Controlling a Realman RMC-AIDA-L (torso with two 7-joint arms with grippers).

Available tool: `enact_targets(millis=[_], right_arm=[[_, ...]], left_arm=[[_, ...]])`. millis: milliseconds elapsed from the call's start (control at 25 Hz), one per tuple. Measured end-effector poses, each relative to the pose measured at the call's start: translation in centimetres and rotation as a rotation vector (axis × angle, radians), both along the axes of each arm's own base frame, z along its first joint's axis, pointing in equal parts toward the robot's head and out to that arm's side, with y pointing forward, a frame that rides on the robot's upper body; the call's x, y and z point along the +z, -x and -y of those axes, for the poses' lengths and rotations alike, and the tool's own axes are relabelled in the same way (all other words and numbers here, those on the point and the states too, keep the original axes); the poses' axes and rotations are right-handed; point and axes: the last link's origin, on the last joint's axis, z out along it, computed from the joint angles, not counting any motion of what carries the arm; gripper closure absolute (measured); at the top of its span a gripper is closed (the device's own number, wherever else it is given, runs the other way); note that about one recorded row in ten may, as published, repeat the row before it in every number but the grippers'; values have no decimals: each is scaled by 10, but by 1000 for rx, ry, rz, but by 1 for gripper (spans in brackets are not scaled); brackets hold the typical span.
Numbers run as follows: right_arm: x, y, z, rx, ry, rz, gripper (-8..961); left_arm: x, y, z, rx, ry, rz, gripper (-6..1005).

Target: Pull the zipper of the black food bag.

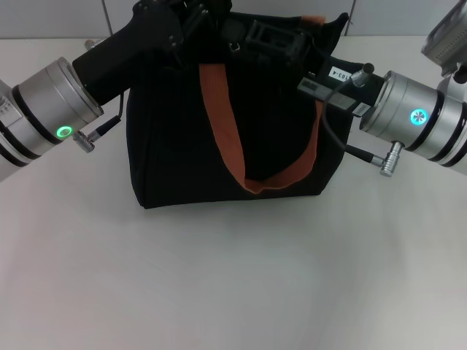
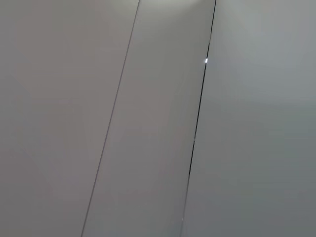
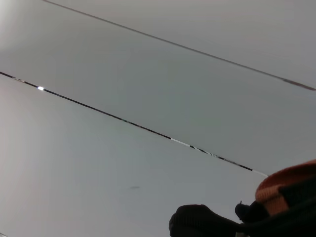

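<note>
left claw (image 1: 191, 16) raised, reaching in from left | right claw (image 1: 276, 38) opposite, reaching in (fingers unclear)

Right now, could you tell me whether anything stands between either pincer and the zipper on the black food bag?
Nothing visible does. Both pincers, left and right, are at the top of the black food bag. The zipper itself is hidden behind them, so I cannot confirm contact.

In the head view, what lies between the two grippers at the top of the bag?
The black food bag's own top edge and orange strap lie between the left gripper and the right gripper; the zipper cannot be made out.
</note>
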Motion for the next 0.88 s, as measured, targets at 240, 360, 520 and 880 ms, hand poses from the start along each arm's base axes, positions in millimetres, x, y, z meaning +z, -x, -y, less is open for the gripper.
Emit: enact_targets(millis=[240, 360, 520, 880], right_arm=[[-2, 2, -1, -1, 4, 1, 612], [-3, 3, 0, 2, 5, -2, 649], [-3, 2, 1, 2, -2, -1, 763], [-2, 0, 1, 3, -17, 0, 910]], left_arm=[[0, 1, 0, 2, 0, 0, 906], [0, 1, 0, 2, 0, 0, 905], [0, 1, 1, 2, 1, 0, 905], [0, 0, 0, 0, 0, 0, 906]])
